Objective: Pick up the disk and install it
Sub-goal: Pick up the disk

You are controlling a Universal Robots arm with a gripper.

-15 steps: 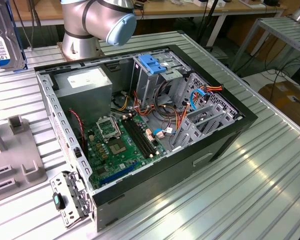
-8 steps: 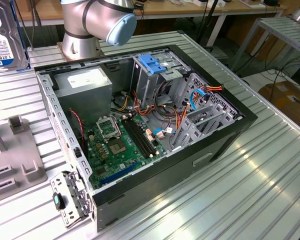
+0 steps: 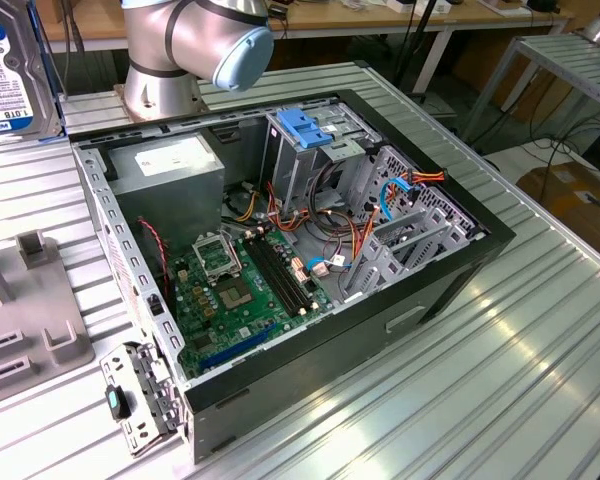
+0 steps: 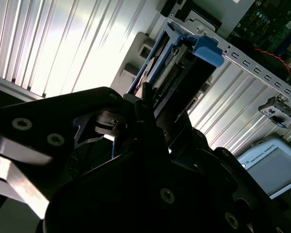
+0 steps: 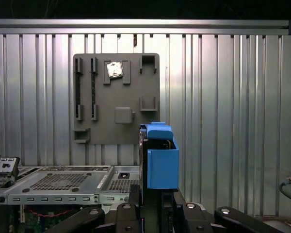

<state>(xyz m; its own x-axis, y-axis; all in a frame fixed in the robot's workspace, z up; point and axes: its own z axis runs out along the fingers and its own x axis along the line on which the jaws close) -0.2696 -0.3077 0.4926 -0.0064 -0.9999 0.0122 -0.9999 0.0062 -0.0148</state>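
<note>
At the claw: I had the claw closed on the disk; it stood on edge from between the jaws, with its blue carrier frame on the end away from the claw.
Disk position: it hung off the bench, well apart from the computer case; in the exterior view its labelled face sat at that view's far left.
Handling: I judged it a stiff, dense metal slab, weighty for its bulk, smooth-sided and sensitive to knocks. The plastic frame looked likely to flex, so I judged the metal body the place to clamp, not the frame's tabs.
Past the disk: a grey fixture plate with empty slots lay on the bench.
Farther off: the case lay open, with the motherboard, the grey power-supply box and the drive cage with its light-blue bracket.
Farthest: the arm rose behind the case.
Hard to make out: the exterior view's edge cropped the disk. Shadow swallowed the finger contact in the second wrist view. The claw hid the gripped end. I could not tell which bay was meant for the disk.
</note>
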